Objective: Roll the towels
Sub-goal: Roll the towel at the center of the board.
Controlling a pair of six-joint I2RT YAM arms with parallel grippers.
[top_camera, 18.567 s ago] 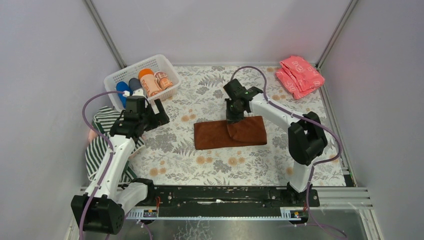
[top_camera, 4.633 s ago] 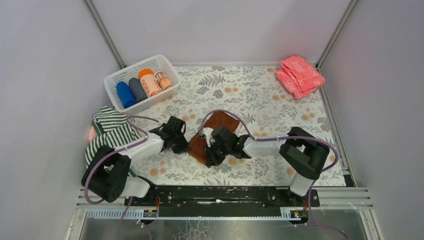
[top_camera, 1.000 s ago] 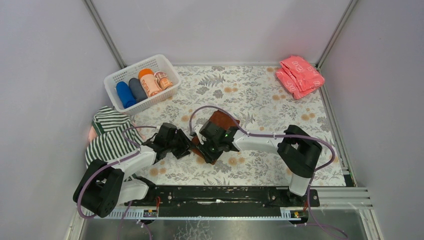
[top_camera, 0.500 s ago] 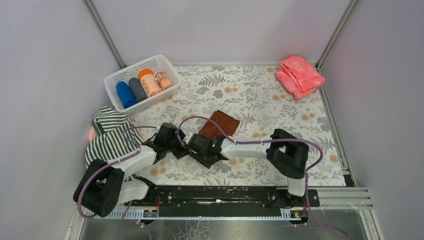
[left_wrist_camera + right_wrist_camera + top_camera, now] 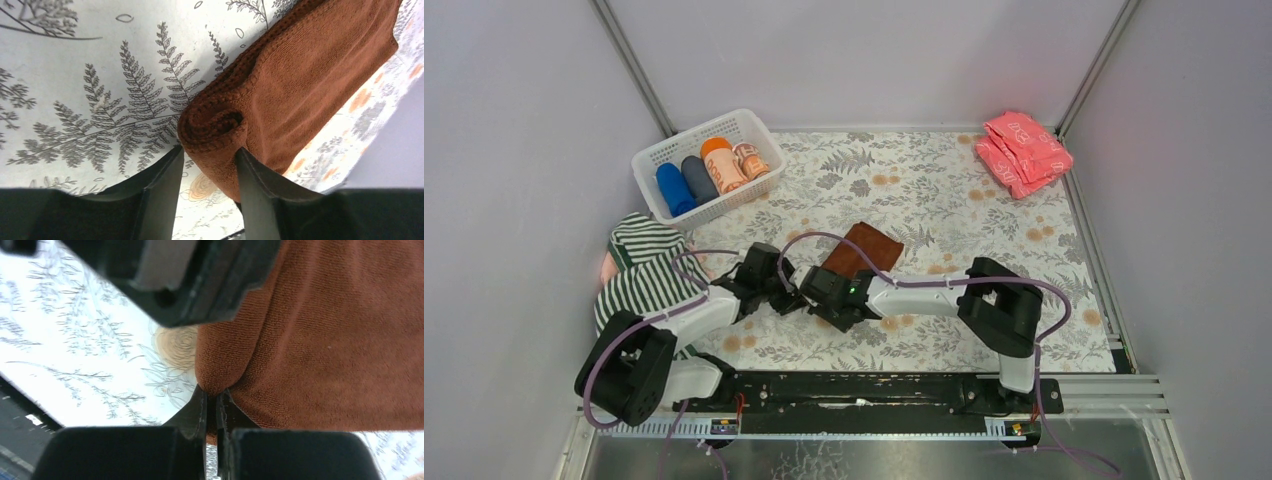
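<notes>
A rust-brown towel (image 5: 862, 247) lies mid-table, its near-left end wound into a small roll (image 5: 214, 124). My left gripper (image 5: 209, 150) holds that rolled end between its fingers, both tips against the cloth. In the top view the left gripper (image 5: 786, 295) meets my right gripper (image 5: 817, 291) at the roll. The right gripper (image 5: 211, 392) is shut, pinching a fold of the same towel (image 5: 325, 330). A dark-and-white striped towel (image 5: 646, 268) lies crumpled at the left edge, and a bit of pale pink cloth (image 5: 608, 268) peeks out beside it.
A white basket (image 5: 656, 154) at the back left holds several rolled towels. Folded coral-pink cloths (image 5: 1024, 150) are stacked at the back right corner. Grey walls close in the left, back and right sides. The arm rail runs along the near edge.
The right gripper slid left to the towel's rolled end beside the left gripper and its jaws closed on a fold. The left gripper moved down to the towel and its jaws narrowed.
</notes>
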